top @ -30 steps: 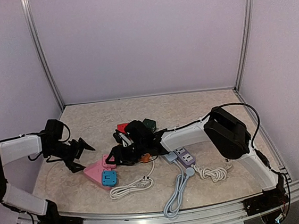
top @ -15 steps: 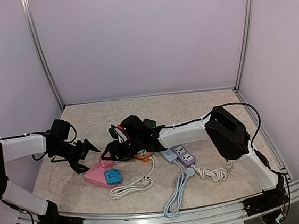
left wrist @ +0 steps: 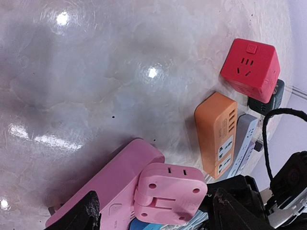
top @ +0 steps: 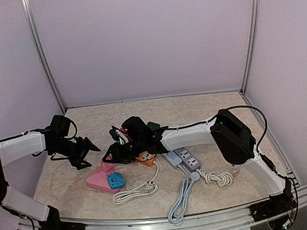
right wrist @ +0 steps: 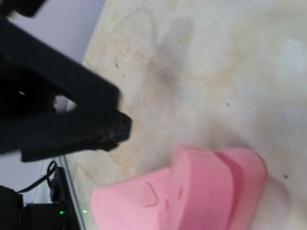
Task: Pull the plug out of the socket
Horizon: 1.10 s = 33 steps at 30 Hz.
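Note:
A pink socket strip (top: 97,181) (left wrist: 108,187) lies on the table with a square pink plug (left wrist: 170,191) (top: 109,164) seated at its end and a blue plug (top: 115,179) beside it. My left gripper (top: 86,154) (left wrist: 158,208) is open, its fingers wide on either side of the pink plug. My right gripper (top: 114,152) hovers right at the plug from the other side. Its own fingers do not show in the right wrist view. That view shows the pink plug (right wrist: 206,184) and strip, very close, and the left arm's black finger (right wrist: 112,128).
An orange strip (left wrist: 217,134) (top: 145,158), a red cube socket (left wrist: 250,69), a dark green cube (top: 153,127) and grey and purple strips (top: 183,158) crowd the middle. Coiled cables (top: 134,193) (top: 220,178) lie toward the near edge.
My left gripper has moved right to the pink socket and narrowed a little. My right gripper has shifted left and back. The pink socket has shifted slightly.

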Each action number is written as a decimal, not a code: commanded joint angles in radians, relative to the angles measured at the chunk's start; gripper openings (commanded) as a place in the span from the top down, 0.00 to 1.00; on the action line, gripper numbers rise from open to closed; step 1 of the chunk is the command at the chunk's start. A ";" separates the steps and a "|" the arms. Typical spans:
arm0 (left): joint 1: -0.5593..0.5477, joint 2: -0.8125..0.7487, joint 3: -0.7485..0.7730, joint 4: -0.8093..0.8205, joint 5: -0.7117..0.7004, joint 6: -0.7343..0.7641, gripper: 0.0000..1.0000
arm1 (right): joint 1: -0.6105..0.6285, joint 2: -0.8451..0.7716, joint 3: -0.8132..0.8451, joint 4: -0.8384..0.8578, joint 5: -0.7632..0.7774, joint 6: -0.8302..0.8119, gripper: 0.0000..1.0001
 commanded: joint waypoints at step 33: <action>-0.124 -0.184 -0.151 -0.065 -0.086 -0.044 0.80 | -0.030 0.016 -0.083 0.156 -0.014 0.079 0.63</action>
